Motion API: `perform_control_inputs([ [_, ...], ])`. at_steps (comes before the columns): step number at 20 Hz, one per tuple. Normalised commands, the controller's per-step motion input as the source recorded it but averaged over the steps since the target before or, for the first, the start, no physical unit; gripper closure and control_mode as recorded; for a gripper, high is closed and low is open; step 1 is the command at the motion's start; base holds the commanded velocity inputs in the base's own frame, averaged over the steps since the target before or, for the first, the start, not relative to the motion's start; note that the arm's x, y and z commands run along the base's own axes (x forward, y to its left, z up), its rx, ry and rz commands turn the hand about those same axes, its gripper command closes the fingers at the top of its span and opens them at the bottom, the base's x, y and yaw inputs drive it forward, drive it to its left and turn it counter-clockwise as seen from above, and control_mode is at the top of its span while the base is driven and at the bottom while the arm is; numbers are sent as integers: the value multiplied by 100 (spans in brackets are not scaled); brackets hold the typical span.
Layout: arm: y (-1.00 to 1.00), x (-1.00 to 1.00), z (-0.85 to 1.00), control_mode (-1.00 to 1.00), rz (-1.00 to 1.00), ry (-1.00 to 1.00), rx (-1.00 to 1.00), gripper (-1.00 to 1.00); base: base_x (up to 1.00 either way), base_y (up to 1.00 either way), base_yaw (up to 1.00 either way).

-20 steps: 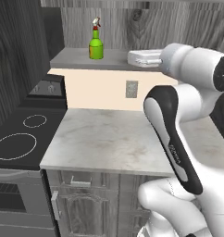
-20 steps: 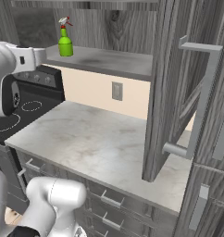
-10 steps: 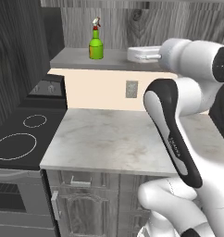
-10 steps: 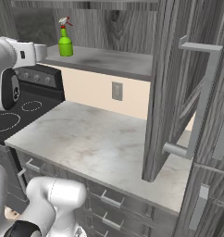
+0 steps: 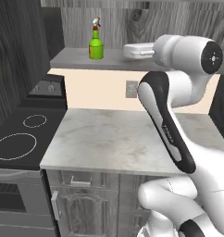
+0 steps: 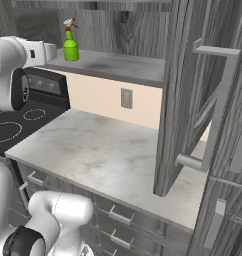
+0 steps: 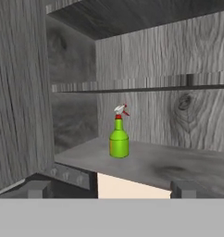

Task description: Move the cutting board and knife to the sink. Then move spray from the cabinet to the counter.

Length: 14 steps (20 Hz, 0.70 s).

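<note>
At far left the black stovetop [image 5: 21, 143] adjoins the bare counter [image 5: 114, 139]. Above, the spray [image 5: 96, 44] stands upright on the cabinet [image 6: 118, 65] shelf, bare board around it. The gripper [image 5: 132, 51] hovers right of it, fully open, empty. The open cabinet door [image 6: 193, 95] overhangs the counter's right end.

**Green spray bottle stands on cabinet shelf above bare marble counter**

A small bright green spray bottle [image 5: 96, 44] [image 6: 70, 47] [image 7: 119, 137] with red-and-white trigger head stands upright on the light grey shelf of the dark grey wood-grain wall cabinet [image 5: 81, 59] [image 6: 113, 66] [image 7: 160, 164], near its left end. Below lies the white-grey marble-patterned countertop [image 5: 109, 139] [image 6: 108, 157].
</note>
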Motion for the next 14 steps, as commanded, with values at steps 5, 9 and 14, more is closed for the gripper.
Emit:
perform_control_inputs([
  [5,1,34,-3,-100,0,0,-1,-100,0,0,0],
  [9,3,27,-6,-100,0,0,-2,-100,0,0,0],
  [14,8,26,-1,-100,0,0,-2,-100,0,0,0],
])
